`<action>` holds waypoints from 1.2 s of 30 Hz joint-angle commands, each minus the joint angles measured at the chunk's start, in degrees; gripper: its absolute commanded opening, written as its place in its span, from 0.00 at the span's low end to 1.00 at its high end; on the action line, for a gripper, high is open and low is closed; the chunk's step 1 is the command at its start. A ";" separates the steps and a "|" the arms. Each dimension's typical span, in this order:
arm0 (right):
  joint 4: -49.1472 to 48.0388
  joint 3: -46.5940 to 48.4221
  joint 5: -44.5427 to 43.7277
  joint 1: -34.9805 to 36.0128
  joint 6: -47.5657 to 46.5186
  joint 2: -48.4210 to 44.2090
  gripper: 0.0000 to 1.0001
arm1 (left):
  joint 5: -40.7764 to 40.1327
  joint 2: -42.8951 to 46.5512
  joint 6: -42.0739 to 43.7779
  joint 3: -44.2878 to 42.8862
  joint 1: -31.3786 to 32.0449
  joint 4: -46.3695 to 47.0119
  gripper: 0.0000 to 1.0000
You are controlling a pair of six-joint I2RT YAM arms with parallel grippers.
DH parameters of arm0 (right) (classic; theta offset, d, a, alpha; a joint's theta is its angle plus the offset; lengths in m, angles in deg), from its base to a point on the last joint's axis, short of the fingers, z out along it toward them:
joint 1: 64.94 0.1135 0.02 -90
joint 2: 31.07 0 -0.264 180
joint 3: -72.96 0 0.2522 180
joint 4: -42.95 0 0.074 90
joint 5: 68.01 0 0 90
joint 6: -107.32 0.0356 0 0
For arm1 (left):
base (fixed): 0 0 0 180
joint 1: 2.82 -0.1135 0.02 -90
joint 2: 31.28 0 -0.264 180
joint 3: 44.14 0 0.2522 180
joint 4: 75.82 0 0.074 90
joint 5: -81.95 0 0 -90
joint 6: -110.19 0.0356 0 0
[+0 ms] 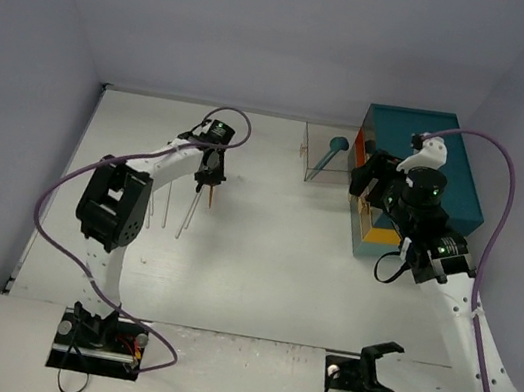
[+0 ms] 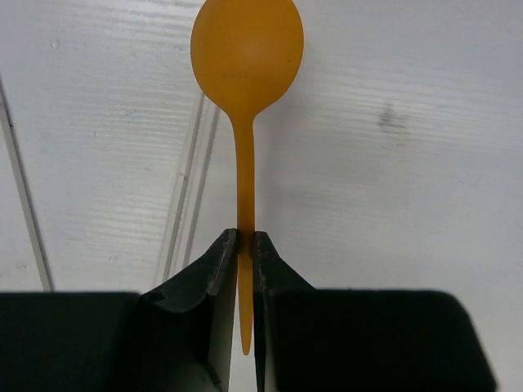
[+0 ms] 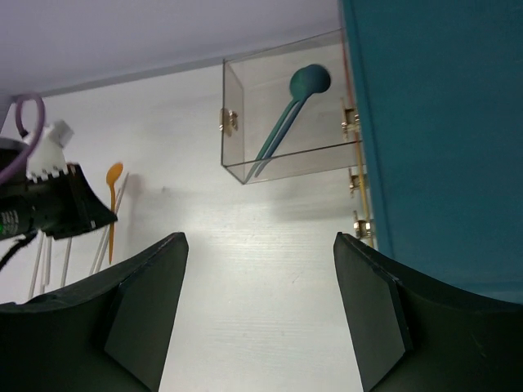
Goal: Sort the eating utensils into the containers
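Well left of the clear container (image 3: 245, 114), the left hand (image 2: 245, 245) grips the orange spoon (image 2: 247, 49) by its handle, its long axis running straight out from the hand. The right hand (image 3: 257, 245), spread wide and empty, is nearer the container, where a teal spoon (image 3: 310, 80) lies.

White table (image 1: 261, 257), clear utensils (image 1: 187, 218), clear box (image 3: 245, 98), teal chest (image 1: 450, 168)

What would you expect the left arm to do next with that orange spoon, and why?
Probably lift it and carry it toward the clear box. The left gripper is shut on the handle of the orange spoon, and that box holds a teal spoon, so spoons seem to belong there.
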 commanded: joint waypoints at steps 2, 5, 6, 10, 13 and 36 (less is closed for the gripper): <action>-3.11 5.14 11.40 0.58 0.66 4.56 0.70 | 5.26 16.03 3.84 -0.89 2.98 6.07 0.00; -3.36 7.34 15.17 1.36 1.45 6.93 0.70 | 10.95 21.05 5.09 0.22 4.66 9.81 0.00; -3.45 8.21 15.36 2.28 1.72 7.58 0.70 | 12.82 22.37 5.56 0.47 5.37 11.12 0.00; -4.18 11.49 15.52 5.99 2.60 10.88 0.69 | 17.73 26.85 7.25 1.17 8.93 16.00 0.00; -5.36 14.08 14.80 9.39 3.21 13.43 0.68 | 20.44 28.63 7.14 1.24 10.95 18.31 0.00; -19.35 14.76 13.36 13.81 9.41 22.35 0.36 | 24.13 32.95 7.87 0.19 16.15 18.81 0.00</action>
